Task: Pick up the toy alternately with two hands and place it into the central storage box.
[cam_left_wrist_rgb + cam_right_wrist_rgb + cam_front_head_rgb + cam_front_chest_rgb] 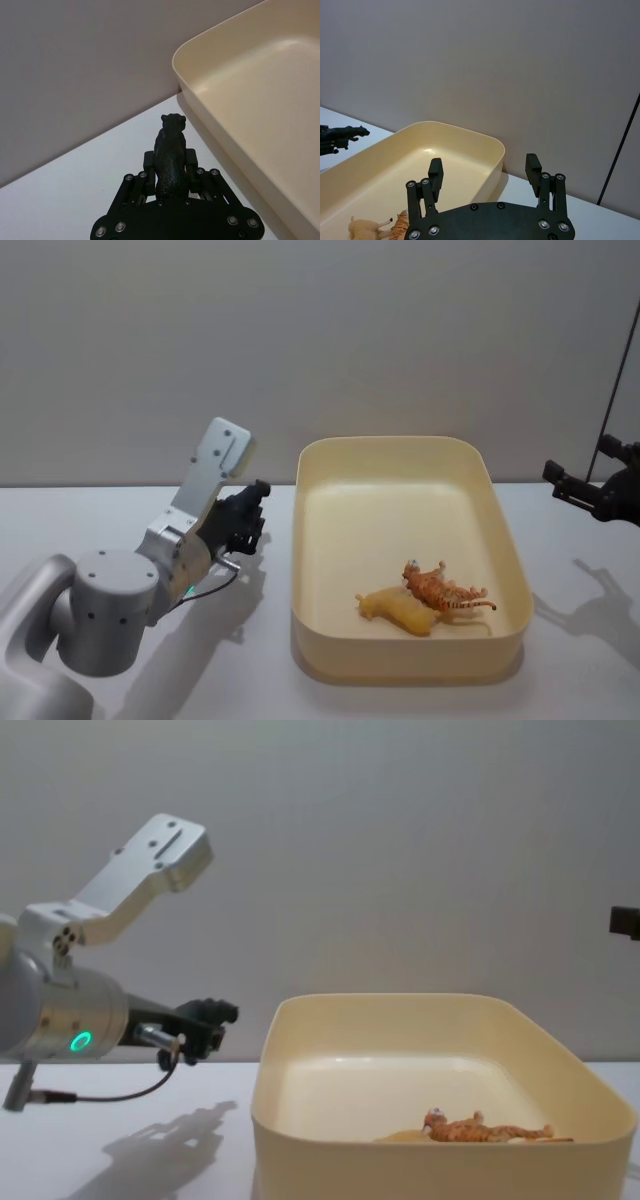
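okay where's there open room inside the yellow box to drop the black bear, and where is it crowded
The left gripper, left of the box, is shut on the black bear. Inside the cream box, the far half and the near-left floor are bare. It is crowded at the near-right, where the tiger lies against the yellow animal. The right gripper is open, right of the box.

The left end effector [205, 1020] hangs above the counter [120, 1140], left of the cream storage box [330, 1120], on a silver arm [60, 1010] with a green ring light [79, 1041]. Something dark sits at its tip; what it is cannot be told. Inside the box, near its front right corner, lies an orange striped toy tiger [480, 1127].
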